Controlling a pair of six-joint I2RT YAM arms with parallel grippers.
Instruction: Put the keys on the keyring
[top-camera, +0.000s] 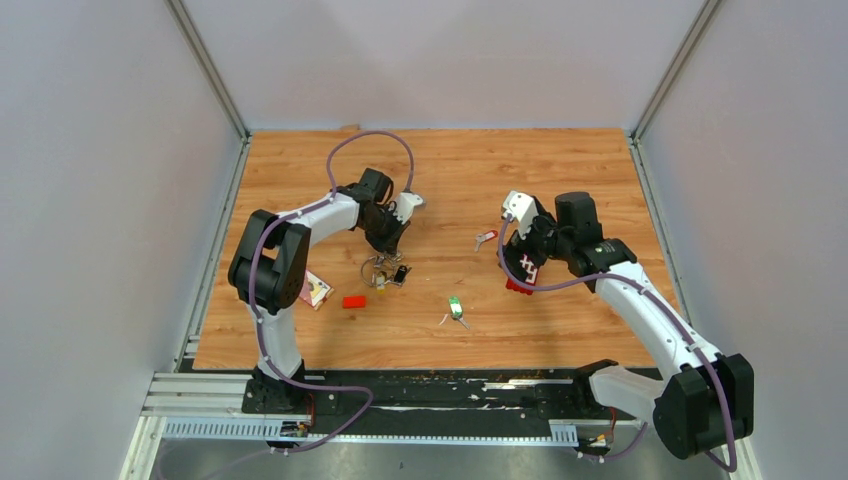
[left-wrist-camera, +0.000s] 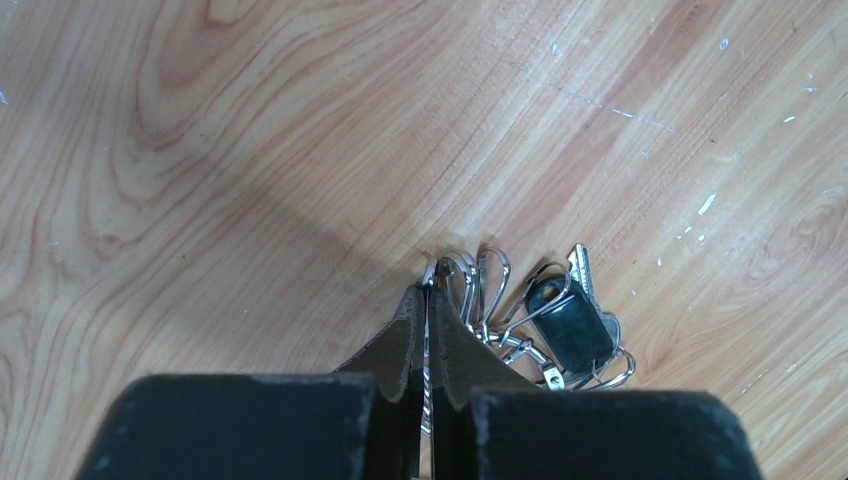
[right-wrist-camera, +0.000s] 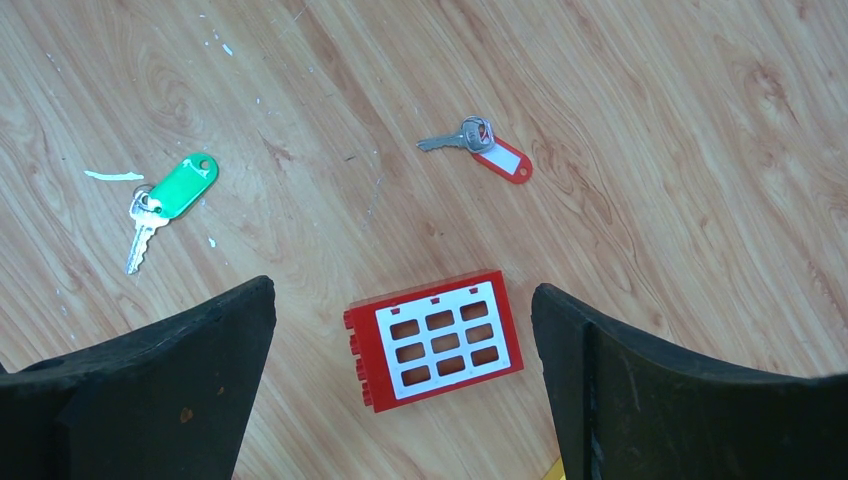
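My left gripper (left-wrist-camera: 428, 292) is shut on the thin silver keyring (left-wrist-camera: 431, 275), pinching its wire low over the table. A cluster of silver rings and clips with a black-headed key (left-wrist-camera: 570, 325) hangs beside the fingers; in the top view the cluster (top-camera: 385, 272) lies just below the left gripper (top-camera: 386, 243). My right gripper (right-wrist-camera: 402, 290) is open and empty, hovering above the red block with white squares (right-wrist-camera: 440, 338). A green-headed key (right-wrist-camera: 170, 195) lies to its left and a red-tagged key (right-wrist-camera: 490, 155) lies beyond the block, both loose on the wood.
A small red block (top-camera: 354, 301) and a red and yellow card-like piece (top-camera: 318, 290) lie near the left arm. The green-headed key (top-camera: 456, 310) lies at the front middle. A yellow piece's corner (right-wrist-camera: 553, 470) shows by the right finger. Grey walls enclose the table.
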